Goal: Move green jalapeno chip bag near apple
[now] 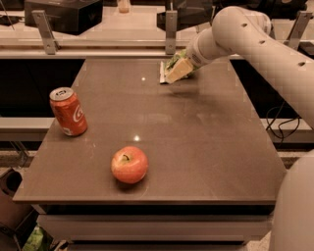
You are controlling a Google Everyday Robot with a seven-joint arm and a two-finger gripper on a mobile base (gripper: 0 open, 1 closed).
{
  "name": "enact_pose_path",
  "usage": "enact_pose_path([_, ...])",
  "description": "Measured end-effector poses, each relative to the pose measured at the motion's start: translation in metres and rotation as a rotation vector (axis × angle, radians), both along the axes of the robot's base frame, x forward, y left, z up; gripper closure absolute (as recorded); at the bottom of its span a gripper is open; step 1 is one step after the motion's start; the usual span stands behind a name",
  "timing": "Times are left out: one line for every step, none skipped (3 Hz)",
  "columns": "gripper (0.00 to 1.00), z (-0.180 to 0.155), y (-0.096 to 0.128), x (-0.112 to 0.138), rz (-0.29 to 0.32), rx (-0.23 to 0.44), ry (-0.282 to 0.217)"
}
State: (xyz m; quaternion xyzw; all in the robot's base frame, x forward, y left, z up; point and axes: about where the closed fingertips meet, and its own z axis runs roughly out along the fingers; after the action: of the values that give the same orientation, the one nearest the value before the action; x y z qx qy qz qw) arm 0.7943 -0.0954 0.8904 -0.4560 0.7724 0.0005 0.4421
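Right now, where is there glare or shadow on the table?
Camera view: two small glare spots on the table, one just beyond the apple; a soft shadow lies under the gripper, which is open just above the green jalapeno chip bag at the far edge; lighting is warm and dim.

— What is the room like?
— A brown table (196, 162) fills the middle, its top glossy, with two small glints of light from above. Under it sits a pale lower shelf (147, 228).
— And behind?
— A pale counter (122, 34) runs along the far side with grey upright posts (45, 30) on it. A dark box (64, 12) stands at its left. Below the counter it is dark.
— The sides?
— Black cables (278, 128) hang at the right. Low on the left lies something green (34, 240).
— The gripper (186, 63)?
— Over the table's far edge, open just above the bag (175, 72).
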Motion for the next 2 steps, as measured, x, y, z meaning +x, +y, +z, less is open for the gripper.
enact_pose_path([0.0,0.0049,-0.0048,0.0203,0.007,-0.009,-0.011])
enact_pose_path([0.18,-0.0021,-0.0018,0.0277,0.027,-0.017,-0.004])
